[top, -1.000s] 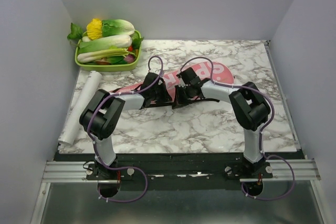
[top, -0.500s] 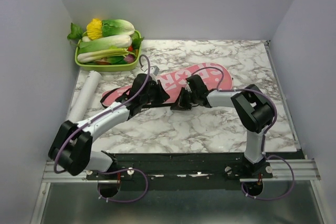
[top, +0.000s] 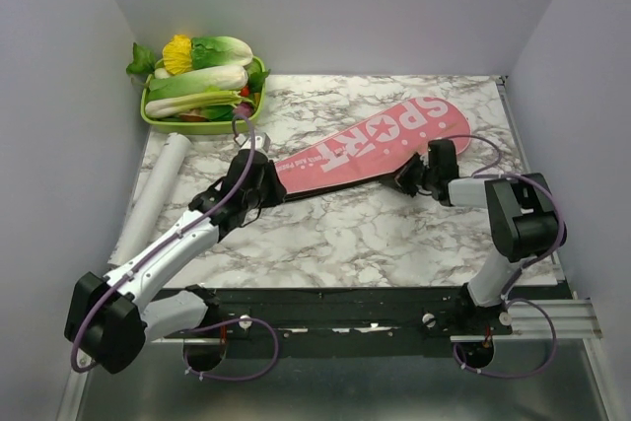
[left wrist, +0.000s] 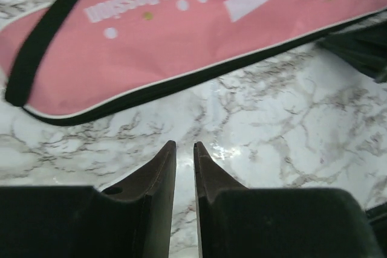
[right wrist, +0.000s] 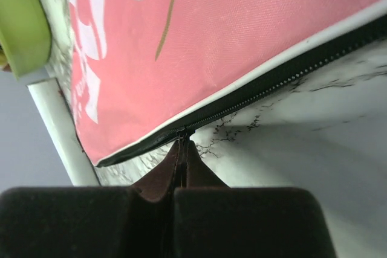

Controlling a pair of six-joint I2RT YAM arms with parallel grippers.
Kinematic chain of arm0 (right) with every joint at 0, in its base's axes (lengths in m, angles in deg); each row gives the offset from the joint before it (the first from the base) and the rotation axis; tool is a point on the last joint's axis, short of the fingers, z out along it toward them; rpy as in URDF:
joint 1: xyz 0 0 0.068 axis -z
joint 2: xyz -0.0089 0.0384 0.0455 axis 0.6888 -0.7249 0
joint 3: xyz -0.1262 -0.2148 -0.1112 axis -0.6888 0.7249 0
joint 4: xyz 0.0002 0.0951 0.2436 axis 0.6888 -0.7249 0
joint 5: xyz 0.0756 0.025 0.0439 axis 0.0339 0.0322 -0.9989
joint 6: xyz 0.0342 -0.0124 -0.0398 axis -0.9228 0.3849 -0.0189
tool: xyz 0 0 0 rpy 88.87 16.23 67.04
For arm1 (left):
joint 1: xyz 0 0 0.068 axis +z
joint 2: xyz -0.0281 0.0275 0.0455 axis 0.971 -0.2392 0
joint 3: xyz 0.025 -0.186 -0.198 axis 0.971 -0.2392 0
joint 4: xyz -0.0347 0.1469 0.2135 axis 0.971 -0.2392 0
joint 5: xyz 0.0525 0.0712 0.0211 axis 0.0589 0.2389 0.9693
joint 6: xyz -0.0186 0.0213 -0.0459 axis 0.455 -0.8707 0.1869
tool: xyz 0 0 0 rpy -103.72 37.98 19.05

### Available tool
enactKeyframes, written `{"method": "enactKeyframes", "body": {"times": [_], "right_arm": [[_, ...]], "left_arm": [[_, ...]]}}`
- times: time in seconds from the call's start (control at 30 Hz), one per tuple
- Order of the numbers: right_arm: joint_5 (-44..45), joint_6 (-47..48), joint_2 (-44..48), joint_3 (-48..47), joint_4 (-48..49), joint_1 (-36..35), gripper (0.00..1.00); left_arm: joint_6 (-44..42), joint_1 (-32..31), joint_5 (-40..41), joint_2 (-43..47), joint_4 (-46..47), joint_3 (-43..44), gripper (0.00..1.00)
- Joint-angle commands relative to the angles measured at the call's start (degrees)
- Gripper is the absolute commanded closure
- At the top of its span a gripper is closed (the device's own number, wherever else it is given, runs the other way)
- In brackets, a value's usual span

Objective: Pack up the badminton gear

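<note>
Marble surface (top: 394, 234) shows beneath the left pincer (left wrist: 184, 148), which is narrowly parted and holds nothing, just short of the narrow end of the pink cover (top: 375, 140). The right pincer (right wrist: 181, 146) is pinched shut on the zip pull (right wrist: 182, 132) at the cover's near edge. With nothing pinning the cover, a tug may drag it instead of running the zip. A second ago both arms crowded its middle; now it lies further right, lettering uncovered.
</note>
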Motion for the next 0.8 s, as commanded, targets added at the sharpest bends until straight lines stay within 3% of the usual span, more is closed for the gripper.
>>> {"method": "enactKeyframes", "body": {"times": [0.0, 0.17, 0.37, 0.4, 0.77], "right_arm": [[-2.95, 4.63, 3.78, 1.19, -0.90, 3.66, 0.99], [-2.77, 9.12, 6.07, 0.49, -5.74, 4.98, 0.99], [-2.60, 11.49, 6.60, 0.32, -7.33, 4.89, 0.99], [-2.77, 11.49, 6.60, 0.32, -7.33, 4.89, 0.99], [-5.06, 12.20, 6.07, -1.09, -7.50, 4.89, 0.99]], "left_arm": [[-0.64, 3.89, 4.26, -4.31, -5.15, 1.47, 0.75], [1.21, 9.34, 5.83, -8.62, -3.57, -0.02, 0.75], [1.48, 16.02, 8.38, -10.90, -2.43, -0.02, 0.67], [1.30, 16.73, 8.47, -11.43, -2.60, 0.07, 0.62], [1.56, 20.16, 4.69, -17.67, 3.63, -1.42, 0.51]]}}
